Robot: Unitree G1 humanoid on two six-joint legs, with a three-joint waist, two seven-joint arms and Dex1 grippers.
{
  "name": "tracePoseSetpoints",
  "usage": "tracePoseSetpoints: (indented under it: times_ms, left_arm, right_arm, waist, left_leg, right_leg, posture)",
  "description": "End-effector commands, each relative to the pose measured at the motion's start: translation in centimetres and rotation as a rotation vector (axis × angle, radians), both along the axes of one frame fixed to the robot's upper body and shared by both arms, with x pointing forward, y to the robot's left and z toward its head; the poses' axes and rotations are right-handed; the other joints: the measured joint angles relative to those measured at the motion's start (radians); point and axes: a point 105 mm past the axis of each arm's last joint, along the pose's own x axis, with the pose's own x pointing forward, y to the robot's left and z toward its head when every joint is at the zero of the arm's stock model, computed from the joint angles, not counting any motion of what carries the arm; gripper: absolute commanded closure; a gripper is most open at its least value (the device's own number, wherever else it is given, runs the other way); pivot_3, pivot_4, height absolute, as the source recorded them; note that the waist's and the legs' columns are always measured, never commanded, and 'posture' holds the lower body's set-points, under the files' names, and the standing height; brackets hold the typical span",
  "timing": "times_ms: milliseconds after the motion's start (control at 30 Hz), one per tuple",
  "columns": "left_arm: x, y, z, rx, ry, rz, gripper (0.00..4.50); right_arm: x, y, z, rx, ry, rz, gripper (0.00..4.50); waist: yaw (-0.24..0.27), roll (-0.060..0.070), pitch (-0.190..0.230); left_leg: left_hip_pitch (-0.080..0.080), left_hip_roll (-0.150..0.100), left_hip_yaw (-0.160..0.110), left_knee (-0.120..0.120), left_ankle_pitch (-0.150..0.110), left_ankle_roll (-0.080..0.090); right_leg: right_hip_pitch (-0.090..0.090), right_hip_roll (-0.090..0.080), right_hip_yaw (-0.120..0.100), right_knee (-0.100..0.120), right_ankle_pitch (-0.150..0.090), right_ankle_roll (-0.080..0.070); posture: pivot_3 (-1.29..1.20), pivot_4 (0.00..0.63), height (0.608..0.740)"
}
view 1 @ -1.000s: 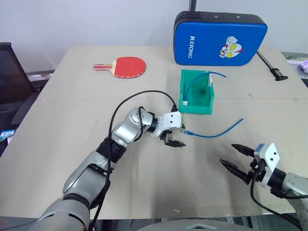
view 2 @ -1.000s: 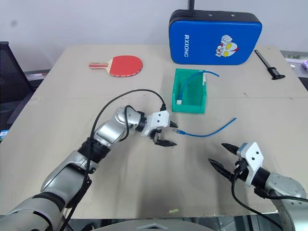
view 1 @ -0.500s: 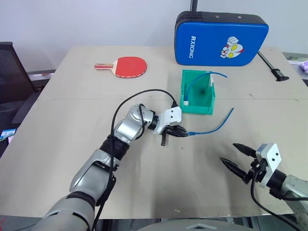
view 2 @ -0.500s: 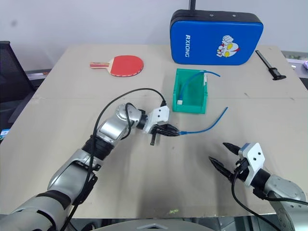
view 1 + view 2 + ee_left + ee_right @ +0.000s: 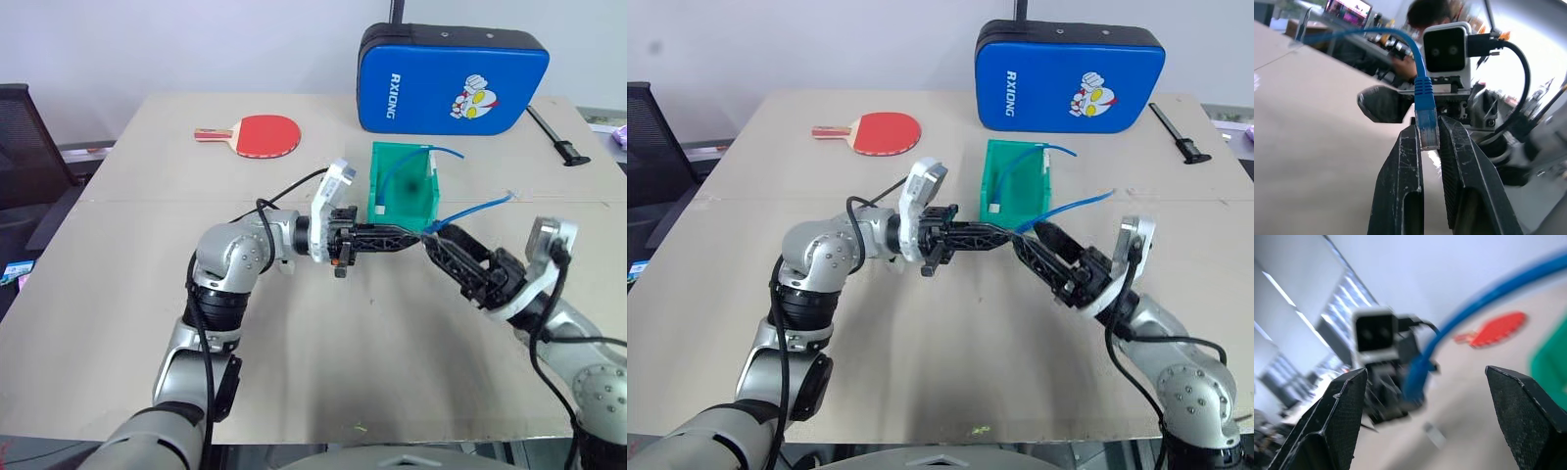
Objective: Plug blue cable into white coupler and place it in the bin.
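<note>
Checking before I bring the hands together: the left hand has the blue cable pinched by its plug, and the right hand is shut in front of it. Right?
Not quite. The right hand is open: the right wrist view shows its two fingers spread wide, with the blue cable between them, not yet gripped. The rest holds: the left hand is shut on the blue cable at its clear plug.

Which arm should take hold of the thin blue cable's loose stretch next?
The right. Its gripper is open right at the thin bright-blue network cable, near the left gripper, which is already shut on the cable's clear plug end and has no free fingers.
</note>
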Motion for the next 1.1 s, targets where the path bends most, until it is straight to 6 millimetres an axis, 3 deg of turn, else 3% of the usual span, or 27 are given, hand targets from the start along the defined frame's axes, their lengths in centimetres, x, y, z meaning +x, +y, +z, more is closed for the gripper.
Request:
tracePoseSetpoints:
  times_ms: [33, 133, 267, 333, 400, 567, 600, 667, 767, 1000, 1100]
  left_arm:
    - [-0.6, 0.0, 1.3, -0.043, -0.009, -0.02, 4.49]
    - [-0.6, -0.1, 1.3, -0.042, -0.002, -0.022, 4.49]
    - [-0.7, -0.3, 1.0, -0.04, 0.005, -0.027, 4.5]
    - [-0.8, -0.3, 1.0, -0.044, 0.013, -0.032, 4.5]
    - [-0.7, -0.3, 1.0, -0.048, 0.007, -0.026, 4.5]
    - [-0.3, -0.3, 1.7, -0.099, -0.027, 0.005, 4.5]
    - [-0.5, -0.2, 1.7, -0.095, -0.041, -0.006, 3.76]
    - [-0.5, -0.3, 2.0, -0.1, -0.047, 0.021, 3.25]
    - [-1.3, 0.3, 2.4, -0.077, -0.096, 0.03, 1.72]
    - [-4.0, 2.3, 3.3, 0.029, -0.242, 0.179, 1.72]
    - [-3.2, 4.1, 3.0, 0.085, -0.305, 0.417, 1.72]
  right_arm:
    - [-1.1, 0.9, 1.6, 0.007, -0.041, 0.066, 0.69]
    - [-1.0, 1.0, 1.7, 0.0, -0.039, 0.075, 0.69]
    - [-0.9, 0.9, 1.9, -0.004, -0.039, 0.074, 2.48]
    - [-0.9, 0.9, 1.9, -0.004, -0.036, 0.078, 3.68]
    - [-0.9, 0.9, 2.0, -0.001, -0.031, 0.081, 4.47]
    - [-1.0, 0.7, 2.1, 0.009, -0.024, 0.077, 4.47]
    - [-0.9, 0.6, 2.1, 0.008, -0.024, 0.074, 4.5]
    - [-0.7, 0.4, 2.1, 0.004, -0.025, 0.065, 4.5]
    - [0.1, -0.4, 2.0, 0.001, -0.026, 0.019, 4.5]
    - [2.0, -2.1, 0.4, -0.098, -0.014, -0.103, 4.5]
    - [2.4, -2.6, 0.1, -0.104, -0.016, -0.119, 4.5]
  waist:
    - [0.0, 0.0, 0.0]
    - [0.0, 0.0, 0.0]
    - [0.0, 0.0, 0.0]
    - [0.0, 0.0, 0.0]
    - [-0.001, 0.0, 0.0]
    - [-0.001, 0.0, 0.0]
    - [0.0, 0.0, 0.0]
    - [0.0, 0.0, 0.0]
    - [-0.002, 0.0, 0.0]
    - [-0.015, 0.0, 0.0]
    - [-0.017, 0.0, 0.0]
  left_leg:
    - [0.0, 0.0, 0.0, 0.0, 0.0, 0.0]
    - [0.0, 0.0, 0.0, 0.0, 0.0, 0.0]
    - [0.0, 0.0, 0.001, 0.0, 0.0, 0.0]
    - [0.0, 0.0, 0.001, 0.0, 0.0, 0.0]
    - [0.0, 0.0, 0.002, 0.0, 0.0, 0.0]
    - [0.0, 0.0, 0.002, 0.0, 0.0, 0.0]
    - [0.0, 0.0, 0.001, 0.0, 0.0, 0.0]
    - [0.0, 0.0, 0.002, 0.0, 0.0, 0.0]
    - [0.0, 0.0, 0.002, 0.0, 0.0, 0.0]
    - [-0.001, 0.0, 0.001, -0.001, 0.0, 0.0]
    - [0.0, 0.001, 0.001, -0.001, 0.0, 0.0]
  right_leg:
    - [0.0, 0.0, 0.0, 0.0, 0.0, 0.0]
    - [0.0, 0.0, 0.0, 0.0, 0.0, 0.0]
    - [0.0, 0.0, 0.0, 0.0, 0.0, 0.0]
    - [0.0, 0.0, 0.0, 0.0, 0.0, 0.0]
    - [0.0, 0.0, 0.0, 0.0, 0.0, 0.0]
    - [0.0, 0.0, 0.001, 0.0, 0.0, 0.0]
    - [0.0, 0.0, 0.001, 0.0, 0.0, 0.0]
    - [0.0, 0.0, 0.001, -0.001, 0.0, 0.0]
    - [0.0, 0.0, 0.001, -0.001, 0.0, 0.0]
    - [-0.001, 0.0, 0.002, -0.001, 0.0, 0.0]
    - [-0.001, -0.001, 0.002, -0.001, 0.0, 0.0]
  posture:
    - [0.0, 0.15, 0.74]
    - [0.0, 0.15, 0.74]
    - [0.0, 0.15, 0.74]
    - [0.0, 0.15, 0.74]
    - [0.0, 0.15, 0.74]
    - [0.0, 0.15, 0.74]
    - [0.0, 0.15, 0.74]
    - [0.0, 0.15, 0.74]
    - [0.0, 0.15, 0.74]
    - [0.0, 0.15, 0.74]
    - [0.0, 0.15, 0.74]
